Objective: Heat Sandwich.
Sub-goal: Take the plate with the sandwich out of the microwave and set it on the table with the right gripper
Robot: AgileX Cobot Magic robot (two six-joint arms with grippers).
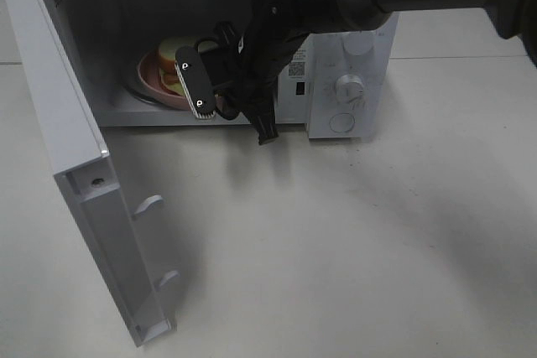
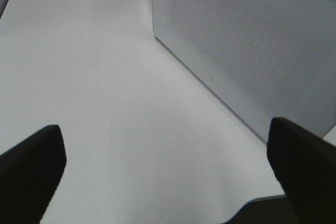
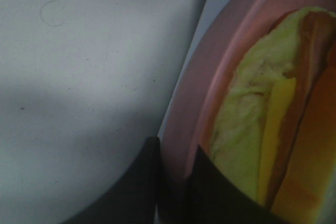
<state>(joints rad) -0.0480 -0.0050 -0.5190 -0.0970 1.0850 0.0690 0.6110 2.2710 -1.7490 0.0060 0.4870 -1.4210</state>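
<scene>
— The black right gripper [image 3: 176, 182] reaches into the open white microwave [image 1: 352, 48], its fingers pinching the rim of the round pink plate [image 3: 210, 77].

— And the sandwich?

— The small sandwich [image 3: 262, 129] lies on that plate just beside the fingers: pale bread, golden-brown crust, yellowish-green filling.

— The other arm?

— The left gripper [image 2: 168, 171] hangs spread wide over the white table [image 2: 79, 77].

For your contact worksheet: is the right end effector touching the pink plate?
Touching. The right wrist view shows the right end effector with its dark fingers closed on the pink plate rim.
</scene>
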